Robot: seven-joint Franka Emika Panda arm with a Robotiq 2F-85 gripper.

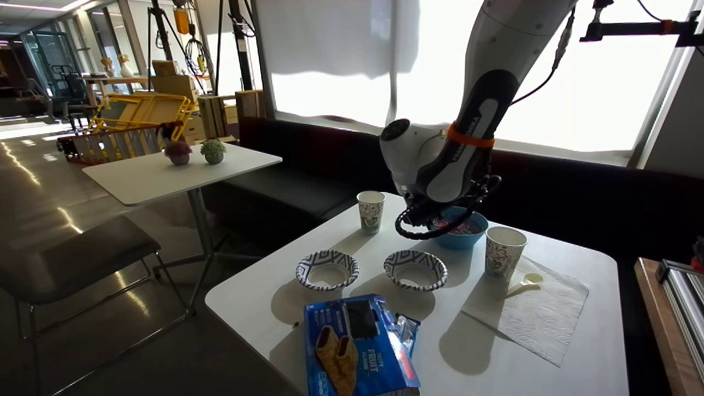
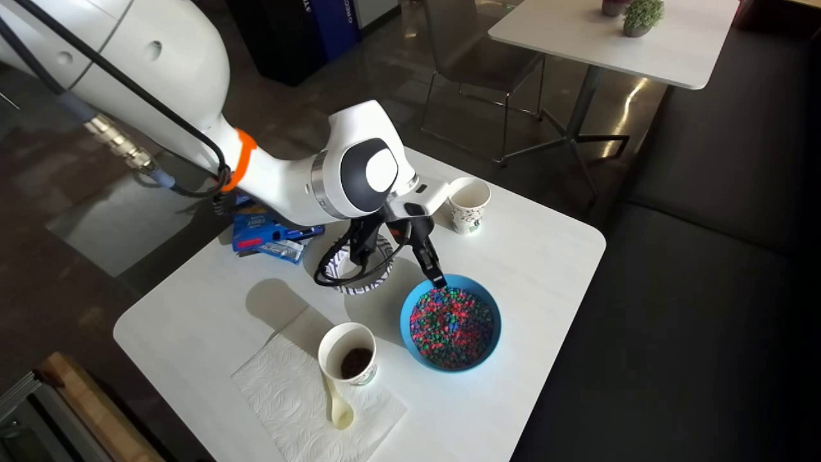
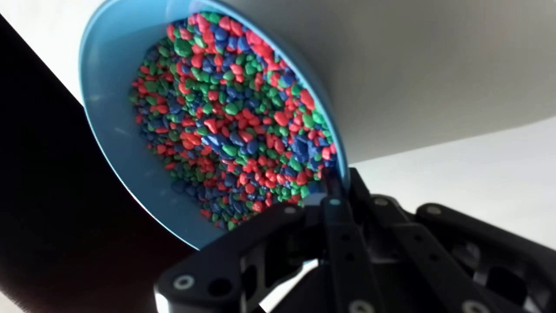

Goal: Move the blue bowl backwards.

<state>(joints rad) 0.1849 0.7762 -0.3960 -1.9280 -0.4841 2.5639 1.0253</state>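
Window shades (image 1: 330, 44) are glowing brightly above a dark bench seat (image 1: 297, 192).
In an exterior view, a white pedestal table (image 1: 165, 180) is standing at the left, a dark grey chair (image 1: 88, 258) is resting nearer on a glossy floor (image 1: 33, 209) where streaks of light (image 1: 132, 296) are gleaming, and tan cardboard boxes (image 1: 175, 86) are standing farther back.

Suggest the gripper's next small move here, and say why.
Probably a slow, level backward slide of the blue bowl. In the wrist view, the gripper appears to pinch its rim, one finger inside and one outside, so the hold seems ready; the loose red, green and blue pebble-like bits inside could spill if it tips.
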